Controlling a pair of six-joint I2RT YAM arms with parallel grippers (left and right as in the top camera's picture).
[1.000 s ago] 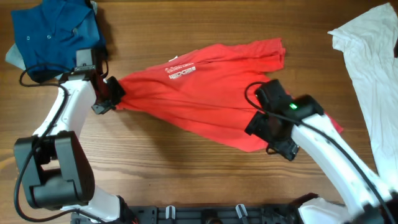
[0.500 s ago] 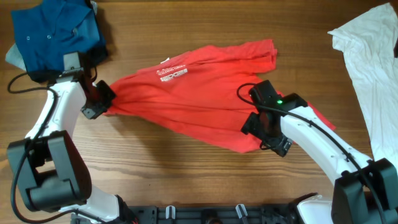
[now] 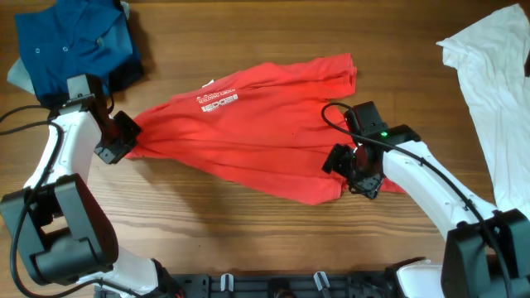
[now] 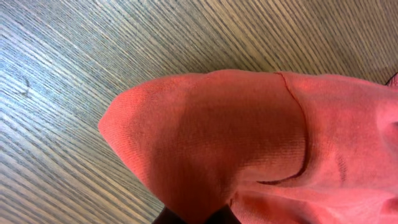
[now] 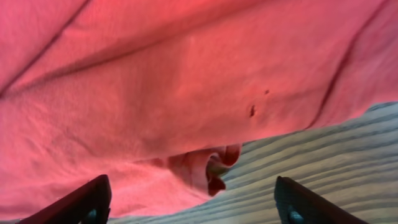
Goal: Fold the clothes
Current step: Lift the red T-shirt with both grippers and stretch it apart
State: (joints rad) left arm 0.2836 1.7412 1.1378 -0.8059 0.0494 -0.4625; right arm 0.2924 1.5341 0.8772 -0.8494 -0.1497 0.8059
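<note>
Gripping the left tip of a red short-sleeved cotton T-shirt (image 3: 248, 141), the left gripper (image 3: 118, 141) is clamped tight on bunched cloth at centre left of the overhead frame.
Left arm: rises from the lower left corner, wrist bent toward the shirt. Right arm: reaches in from the lower right, with the right gripper (image 3: 358, 172) over the shirt's lower right edge. Its black fingertips (image 5: 93, 198) are spread wide, a curled hem lying between them unpinched. Shirt: lies slantwise across the middle of the brown wood-grain table (image 3: 207, 223), rumpled in long creases, with small white lettering (image 3: 219, 101) near its upper left. Adjacent: dark blue garment (image 3: 70, 41) upper left; large white garment (image 3: 489, 83) upper right.
</note>
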